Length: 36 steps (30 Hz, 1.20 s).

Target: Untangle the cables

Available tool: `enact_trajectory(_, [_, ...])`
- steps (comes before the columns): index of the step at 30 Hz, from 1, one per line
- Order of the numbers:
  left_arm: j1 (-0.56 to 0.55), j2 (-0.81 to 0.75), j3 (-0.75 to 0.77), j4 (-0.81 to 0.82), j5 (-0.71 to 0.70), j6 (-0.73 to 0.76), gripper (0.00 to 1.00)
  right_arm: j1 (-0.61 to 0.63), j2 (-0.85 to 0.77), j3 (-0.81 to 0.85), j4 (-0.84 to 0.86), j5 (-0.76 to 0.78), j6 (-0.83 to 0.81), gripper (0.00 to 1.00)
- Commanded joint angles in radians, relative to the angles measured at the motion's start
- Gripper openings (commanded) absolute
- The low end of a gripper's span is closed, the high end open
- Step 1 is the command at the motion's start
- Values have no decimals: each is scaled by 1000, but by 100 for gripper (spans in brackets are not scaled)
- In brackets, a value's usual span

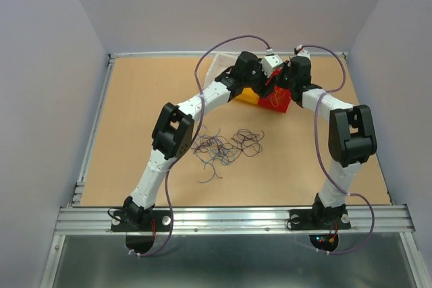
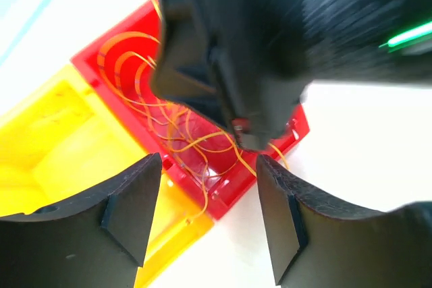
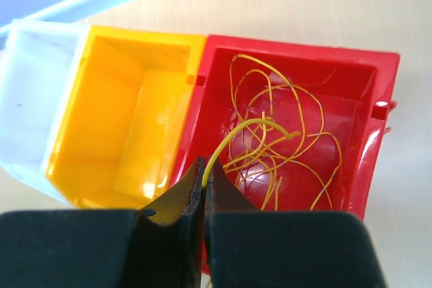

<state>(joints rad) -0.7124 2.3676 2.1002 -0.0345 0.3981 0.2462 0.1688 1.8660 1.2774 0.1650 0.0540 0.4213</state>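
A loose tangle of thin blue and dark cables (image 1: 224,145) lies on the wooden table between the two arms. Both wrists hang over the bins at the back. A red bin (image 3: 368,85) holds several curly yellow-orange cables (image 3: 297,133). My right gripper (image 3: 204,168) is shut on one yellow cable (image 3: 236,129), which arches up from its tips over the red bin. My left gripper (image 2: 208,166) is open, with nothing between its fingers, over the near corner of the red bin (image 2: 233,197). The right gripper's black body (image 2: 256,52) blocks the upper part of the left wrist view.
A yellow bin (image 3: 128,119) sits against the red one, and a white bin (image 3: 27,92) stands beyond it. In the top view the bins (image 1: 270,99) are at the back centre. A metal rail (image 1: 236,217) runs along the near edge, and grey walls enclose the table.
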Motion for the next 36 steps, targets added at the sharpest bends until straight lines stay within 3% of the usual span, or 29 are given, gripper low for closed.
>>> enact_trajectory(1, [-5,-185,-67,50,-24,18,71,-5,58,60,-12,-19,27,0])
enact_trajectory(9, [5,-494,-388,79,-86,59,72,-6,232,219,-162,26,28,1])
enact_trajectory(15, [36,-736,-636,82,-159,108,77,0,256,249,-239,96,19,3])
enact_trajectory(19, [94,-924,-880,175,-165,107,81,1,193,241,-245,101,-1,22])
enact_trajectory(24, [192,-1076,-1077,246,-153,88,82,8,105,249,-262,104,-13,38])
enact_trajectory(27, [209,-1152,-1141,275,-153,90,83,12,55,241,-277,107,-18,43])
enact_trajectory(31, [211,-1200,-1229,291,-197,88,84,26,-17,179,-280,119,-27,58])
enact_trajectory(36, [214,-1182,-1264,303,-238,71,84,58,-120,62,-295,144,-42,63])
